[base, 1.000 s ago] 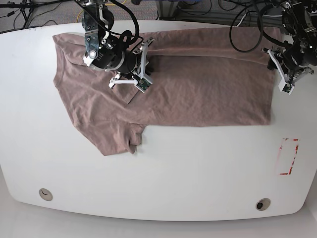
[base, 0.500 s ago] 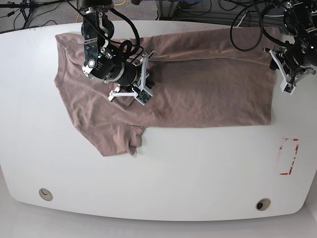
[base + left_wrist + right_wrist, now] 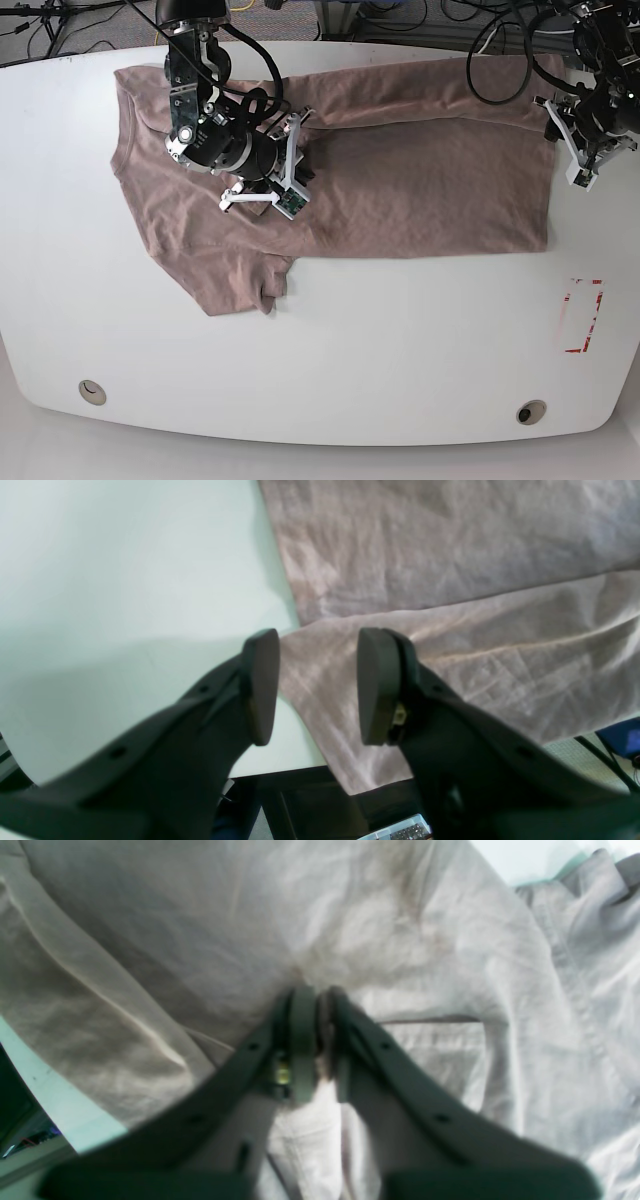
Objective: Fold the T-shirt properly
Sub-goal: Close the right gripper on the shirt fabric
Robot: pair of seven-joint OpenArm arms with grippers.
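Note:
The mauve T-shirt (image 3: pixel 420 170) lies spread along the far half of the white table (image 3: pixel 400 340), one sleeve (image 3: pixel 240 285) pointing toward the front. My right gripper (image 3: pixel 272 192) is held above its left-centre part. In the right wrist view its fingers (image 3: pixel 302 1040) stand almost together with a ridge of the T-shirt (image 3: pixel 400 930) pinched between them. My left gripper (image 3: pixel 580 165) hangs at the shirt's far right edge. The left wrist view shows it open (image 3: pixel 317 680) above the corner of the T-shirt (image 3: pixel 450 555), holding nothing.
A red-outlined rectangle (image 3: pixel 580 315) is marked on the table at the right. Two round holes (image 3: pixel 92 392) (image 3: pixel 531 412) sit near the front edge. Cables hang behind the table. In the left wrist view the table edge (image 3: pixel 280 772) is just below the gripper.
My right gripper has slid a little toward the front over the shirt, taking the pinched cloth with it. The left arm has stayed where it was.

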